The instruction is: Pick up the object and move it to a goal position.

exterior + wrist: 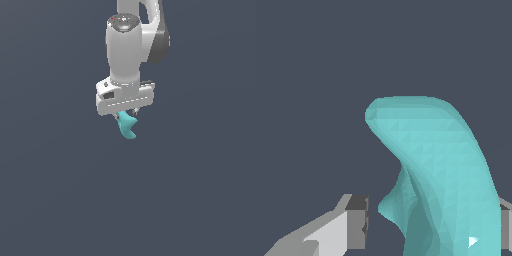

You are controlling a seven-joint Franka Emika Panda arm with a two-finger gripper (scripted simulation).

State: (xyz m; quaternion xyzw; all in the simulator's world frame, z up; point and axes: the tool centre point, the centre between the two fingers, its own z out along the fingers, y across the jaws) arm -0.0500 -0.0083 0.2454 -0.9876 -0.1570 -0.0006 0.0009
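The white tool points down, its fingers open around the teal object, which is between and below them. No writing is legible anywhere.

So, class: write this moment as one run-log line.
arm: Franka | gripper: open around teal object | object: between and below fingers | goal marker: not visible

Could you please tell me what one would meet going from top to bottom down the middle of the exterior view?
Arm's grey-white wrist housing → white gripper → teal object between and below its fingers → bare dark background below.
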